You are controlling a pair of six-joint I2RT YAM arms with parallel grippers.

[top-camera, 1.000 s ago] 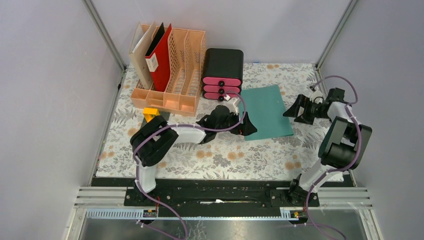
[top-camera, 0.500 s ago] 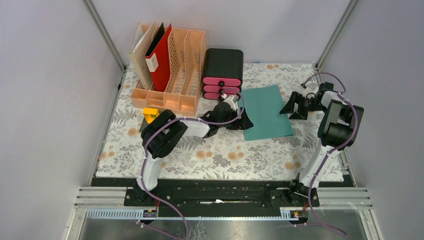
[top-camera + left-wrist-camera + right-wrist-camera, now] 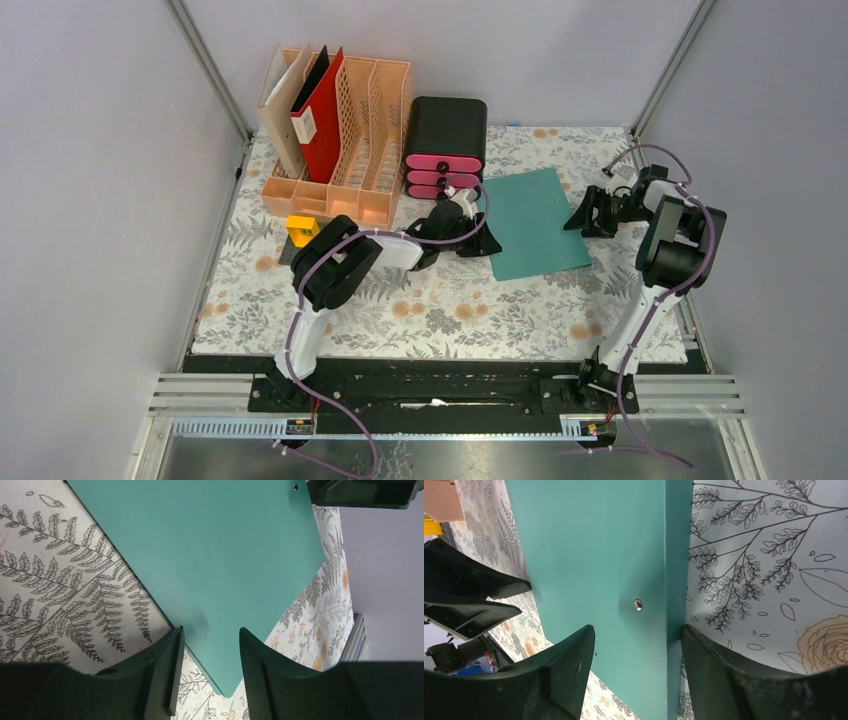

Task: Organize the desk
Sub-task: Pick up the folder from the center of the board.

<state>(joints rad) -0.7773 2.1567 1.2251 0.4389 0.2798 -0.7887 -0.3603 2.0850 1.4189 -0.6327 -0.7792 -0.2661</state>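
The left gripper, jaws parted and clasping nothing, straddled a corner of the flat teal card folder at the bottom centre of its wrist view. The right gripper, likewise released, stood astride the folder's spine edge. The fern-printed cloth desk lay under both. The top view showed the orange slotted file rack and the black drawer box, upper left.
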